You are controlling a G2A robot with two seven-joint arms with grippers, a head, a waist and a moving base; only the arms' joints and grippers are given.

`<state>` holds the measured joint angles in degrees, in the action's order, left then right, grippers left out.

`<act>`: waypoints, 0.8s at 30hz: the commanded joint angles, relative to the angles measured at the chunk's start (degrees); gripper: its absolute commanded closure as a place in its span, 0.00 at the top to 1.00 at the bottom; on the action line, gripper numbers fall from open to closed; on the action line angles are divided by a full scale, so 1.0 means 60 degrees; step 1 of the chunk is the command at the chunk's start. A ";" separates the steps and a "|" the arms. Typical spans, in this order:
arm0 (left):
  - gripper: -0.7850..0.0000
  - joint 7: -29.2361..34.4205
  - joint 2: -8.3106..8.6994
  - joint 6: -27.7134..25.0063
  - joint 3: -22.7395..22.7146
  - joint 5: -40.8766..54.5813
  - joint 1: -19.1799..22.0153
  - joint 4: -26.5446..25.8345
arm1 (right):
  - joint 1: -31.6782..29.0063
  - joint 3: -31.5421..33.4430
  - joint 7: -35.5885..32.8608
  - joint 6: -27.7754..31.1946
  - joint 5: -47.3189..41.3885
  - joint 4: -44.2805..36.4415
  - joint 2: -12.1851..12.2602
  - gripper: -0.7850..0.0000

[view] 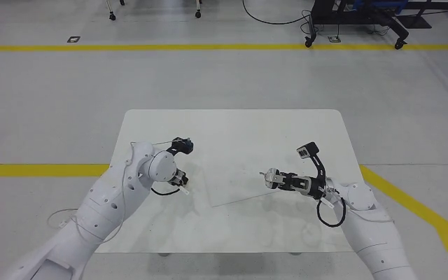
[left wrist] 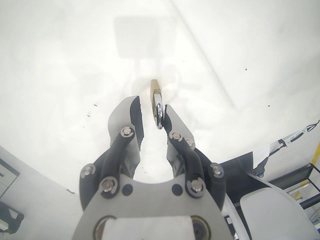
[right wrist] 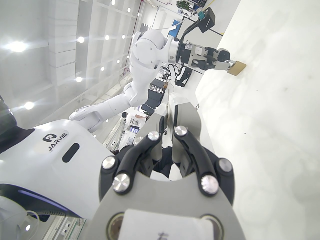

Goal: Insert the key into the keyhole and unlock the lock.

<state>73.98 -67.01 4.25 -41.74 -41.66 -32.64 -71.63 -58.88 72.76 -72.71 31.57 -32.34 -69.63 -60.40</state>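
White table (view: 231,133) on a grey floor (view: 224,77) crossed by yellow lines (view: 210,47), seen from above; left gripper (view: 183,179) is over the table's left half and right gripper (view: 269,176) well apart over the right half, both inside the table's edges with bare surface between them. Left wrist view: padlock (left wrist: 155,88) stands on the table, brass body down, steel shackle (left wrist: 159,112) up between the jaws; the jaws are apart, one pad (left wrist: 167,118) touching the shackle and the other clear of it, so no grip is made. Right wrist view: the right gripper's fingers are drawn together on a thin pale sliver, judged to be the key (right wrist: 171,119); the padlock and left gripper lie well beyond, across open table. Judgement: the padlock is rigid, dense for its bulk and smooth, liable to topple or slide if nudged; it is best clamped firmly on the shackle or across the body's flat faces; the key is light, stiff and thin, apt to twist between the pads; the approach lane looks unobstructed.
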 commanded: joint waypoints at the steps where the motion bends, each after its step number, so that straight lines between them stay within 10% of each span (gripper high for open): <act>1: 0.29 -0.0009 -0.0005 0.0037 -0.0017 -0.0067 -0.0029 -0.0016 | 0.0000 0.0000 0.0000 0.0000 0.0000 0.0000 0.0000 0.00; 7: 0.25 -0.0018 -0.0072 0.0152 0.0033 -0.0220 -0.0054 -0.0034 | 0.0000 0.0000 0.0000 0.0000 0.0000 0.0000 0.0000 0.00; 10: 0.00 0.0007 -0.0104 0.0151 0.0037 -0.0252 -0.0040 -0.0010 | 0.0000 0.0000 0.0000 0.0000 0.0000 0.0000 0.0000 0.00; 24: 0.00 -0.0998 0.0043 -0.0657 -0.1257 0.1267 -0.0589 -0.0097 | 0.0000 0.0000 0.0000 0.0000 0.0000 0.0000 0.0000 0.00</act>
<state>69.69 -67.04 1.34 -47.35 -36.74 -35.27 -72.21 -58.88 72.76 -72.71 31.57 -32.34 -69.63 -60.40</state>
